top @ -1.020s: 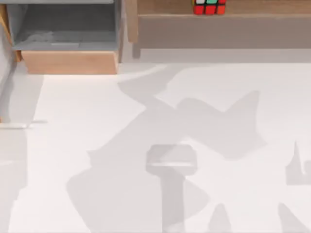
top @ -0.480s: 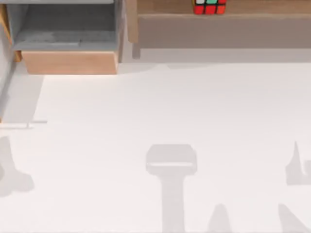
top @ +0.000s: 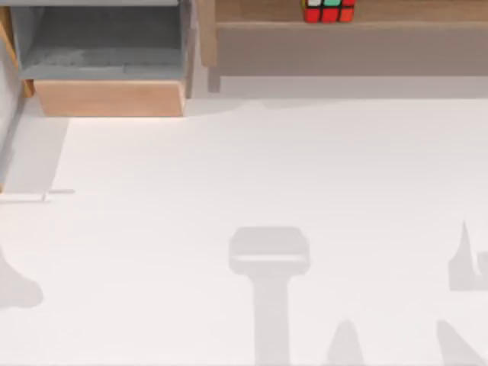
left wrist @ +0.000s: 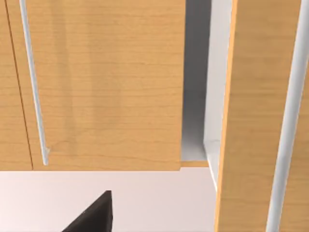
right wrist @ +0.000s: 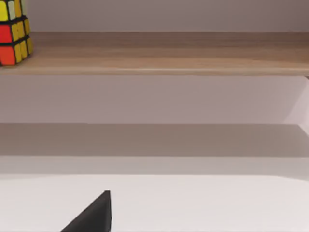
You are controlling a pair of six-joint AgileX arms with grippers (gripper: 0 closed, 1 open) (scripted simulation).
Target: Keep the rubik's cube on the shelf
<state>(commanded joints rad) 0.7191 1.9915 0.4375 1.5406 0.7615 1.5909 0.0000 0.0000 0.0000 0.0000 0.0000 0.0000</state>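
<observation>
From above, I see the rubik's cube (top: 329, 11) resting on the shelf (top: 396, 11) at the far edge of the scene, right of centre, its red, green and white stickers facing up and forward. The shelf's board has a brownish-grey shaded open space beneath it, and a wooden side post (top: 206, 34) closes its left end. Left of that post sits a grey-lined box compartment (top: 107, 46) with a light-wood front (top: 110, 97), well apart from the cube. In my right wrist view the cube (right wrist: 14, 31) stands upright on the shelf's wooden ledge (right wrist: 169, 53), showing yellow and red stickers, with a dark tip of my right gripper (right wrist: 91, 215) in the foreground, well apart from it; I cannot tell whether its fingers are open or closed. In my left wrist view a dark tip of my left gripper (left wrist: 91, 215) faces light-wood cabinet panels (left wrist: 106, 82) with pale rails; its finger state I likewise cannot tell.
</observation>
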